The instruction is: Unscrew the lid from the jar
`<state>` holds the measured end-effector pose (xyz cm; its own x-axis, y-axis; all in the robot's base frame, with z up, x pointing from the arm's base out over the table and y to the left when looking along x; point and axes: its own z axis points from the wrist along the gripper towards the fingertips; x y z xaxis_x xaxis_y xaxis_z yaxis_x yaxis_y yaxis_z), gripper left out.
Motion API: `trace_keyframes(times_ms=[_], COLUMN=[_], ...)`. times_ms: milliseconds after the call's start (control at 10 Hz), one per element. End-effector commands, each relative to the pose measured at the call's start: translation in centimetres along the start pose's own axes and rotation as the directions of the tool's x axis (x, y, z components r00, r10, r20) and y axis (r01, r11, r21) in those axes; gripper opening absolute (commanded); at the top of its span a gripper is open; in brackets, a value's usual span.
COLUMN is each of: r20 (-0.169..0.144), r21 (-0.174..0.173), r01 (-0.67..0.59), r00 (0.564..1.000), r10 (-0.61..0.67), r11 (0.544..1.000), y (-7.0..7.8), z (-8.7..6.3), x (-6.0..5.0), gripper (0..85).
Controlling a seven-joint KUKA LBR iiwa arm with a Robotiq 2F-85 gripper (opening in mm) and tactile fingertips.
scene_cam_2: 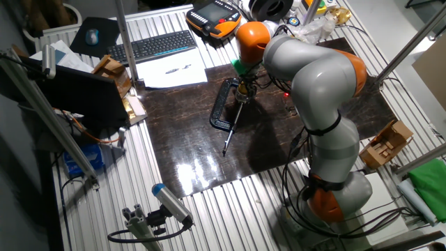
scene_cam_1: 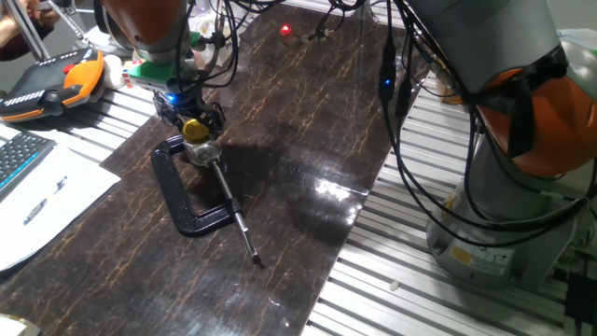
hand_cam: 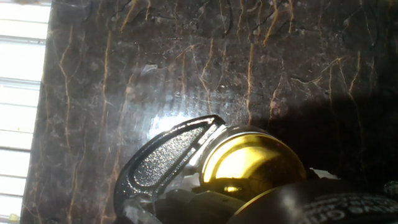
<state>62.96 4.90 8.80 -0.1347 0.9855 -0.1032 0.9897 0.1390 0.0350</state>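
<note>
The lid [scene_cam_1: 194,128] sits left of centre in one fixed view, a gold disc on top of the jar [scene_cam_1: 202,151], which shows as a small pale cylinder just below it; you will find both at the upper end of the black clamp [scene_cam_1: 191,201], whose C-shaped frame curves down and left over the dark marbled table [scene_cam_1: 308,215] while its long screw runs down toward the lower middle of the frame. Further left in that view you have a white sheet of paper [scene_cam_1: 42,210] and the corner of a keyboard [scene_cam_1: 14,159] at the edge, with an orange and black handheld controller [scene_cam_1: 51,84] above them; the gripper [scene_cam_1: 191,114] comes down from the upper left and meets the lid, its dark fingers on either side of the cap, but you cannot tell from here whether they are pressing on it or only beside it.

In the other fixed view, the keyboard [scene_cam_2: 153,45] lies upper left, the clamp [scene_cam_2: 223,111] near the middle, and the grey and orange arm [scene_cam_2: 313,77] bends over it from the right.

In the hand view, the textured clamp [hand_cam: 165,162] end fills the lower left; the shiny lid [hand_cam: 249,165] lies just right of it, touching it, with a black finger [hand_cam: 311,202] overlapping its lower right edge.
</note>
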Motion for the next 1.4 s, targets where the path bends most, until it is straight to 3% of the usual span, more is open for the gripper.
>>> trace_keyframes(times_ms=[0,600,1100,1300], r20=[-0.003,-0.015,-0.016,-0.011], r21=[0.000,-0.003,-0.005,-0.004], r01=[0.003,0.100,0.306,0.401], r00=[1.000,0.995,0.952,0.916], r10=[-0.003,-0.100,-0.306,-0.401], r11=[1.000,0.995,0.952,0.916], y=[-0.03,-0.08,0.00,0.02], z=[0.06,0.06,-0.15,-0.19], x=[0.02,0.08,0.19,0.22], gripper=[67.7,1.7,0.7,0.7])
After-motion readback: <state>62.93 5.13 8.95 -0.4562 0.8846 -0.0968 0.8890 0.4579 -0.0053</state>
